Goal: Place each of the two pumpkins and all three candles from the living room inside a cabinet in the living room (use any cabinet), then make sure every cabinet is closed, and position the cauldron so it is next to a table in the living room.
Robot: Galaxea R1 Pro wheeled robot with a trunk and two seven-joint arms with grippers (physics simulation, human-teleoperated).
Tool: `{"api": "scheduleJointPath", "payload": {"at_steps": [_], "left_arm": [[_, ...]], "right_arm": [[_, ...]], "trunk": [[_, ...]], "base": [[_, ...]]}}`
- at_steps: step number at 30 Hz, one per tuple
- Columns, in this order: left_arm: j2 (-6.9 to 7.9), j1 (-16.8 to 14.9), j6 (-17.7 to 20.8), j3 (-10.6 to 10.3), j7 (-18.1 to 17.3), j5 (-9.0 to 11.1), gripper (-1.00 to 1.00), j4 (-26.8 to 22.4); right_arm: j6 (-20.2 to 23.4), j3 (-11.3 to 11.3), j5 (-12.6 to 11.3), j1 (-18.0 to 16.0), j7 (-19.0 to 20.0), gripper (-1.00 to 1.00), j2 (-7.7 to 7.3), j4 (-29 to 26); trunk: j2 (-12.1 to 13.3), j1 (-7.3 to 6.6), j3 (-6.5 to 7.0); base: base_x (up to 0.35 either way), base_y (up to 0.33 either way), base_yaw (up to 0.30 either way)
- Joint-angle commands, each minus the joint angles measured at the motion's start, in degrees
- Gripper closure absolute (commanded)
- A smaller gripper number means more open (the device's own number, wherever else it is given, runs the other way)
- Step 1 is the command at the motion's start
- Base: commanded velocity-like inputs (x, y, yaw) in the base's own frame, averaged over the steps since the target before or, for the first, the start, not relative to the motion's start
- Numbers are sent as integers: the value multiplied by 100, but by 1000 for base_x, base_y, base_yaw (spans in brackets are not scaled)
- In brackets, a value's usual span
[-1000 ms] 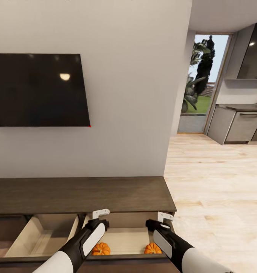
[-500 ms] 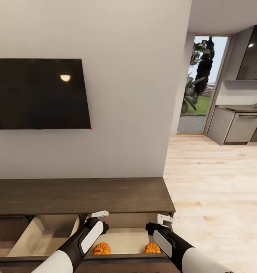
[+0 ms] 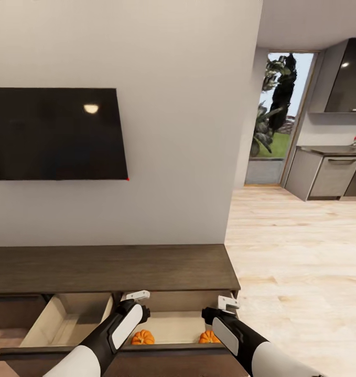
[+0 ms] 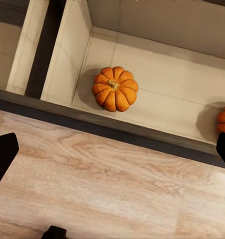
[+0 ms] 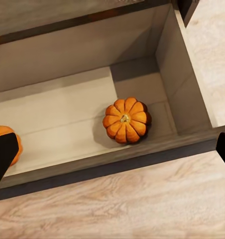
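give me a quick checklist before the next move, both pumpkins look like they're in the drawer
1. Both pumpkins in the open drawer: ok. The left pumpkin and the right pumpkin sit on its pale floor, apart from each other.
2. Grippers free of load: ok. In the wrist views the fingertips are spread wide with nothing between; the left gripper and the right gripper hang above the drawer.
3. Candles stowed: cannot tell, none seen in the parts of the drawers on view.
4. Cabinet closed: not ok. This drawer and the neighbouring drawer are pulled out.
5. Pumpkins clear of the drawer front: ok, both sit behind its edge.
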Motion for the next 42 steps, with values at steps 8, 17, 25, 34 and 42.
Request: {"api": "scheduleJointPath", "payload": {"at_steps": [8, 17, 25, 34, 42], "left_arm": [[4, -5, 13, -21, 48, 45, -100, -8], [1, -5, 22, -20, 48, 40, -100, -8], [2, -5, 22, -5, 48, 36, -100, -108], [4, -5, 31, 14, 48, 36, -100, -217], [4, -5, 31, 15, 48, 36, -100, -219]], "right_arm": [[19, 46, -24, -7, -49, -100, -5, -11], [26, 46, -24, -3, -51, -100, -5, -10], [26, 46, -24, -5, -51, -100, -5, -10], [26, 46, -16, -5, -51, -100, -5, -10], [26, 46, -1, -2, -51, -100, -5, -10]], "trunk": [[318, -176, 138], [639, -352, 281], [639, -352, 281], [920, -506, 407], [1241, -681, 551]], "base": [[-1, 0, 0], [-133, 0, 0], [-322, 0, 0], [-55, 0, 0], [-216, 0, 0]]}}
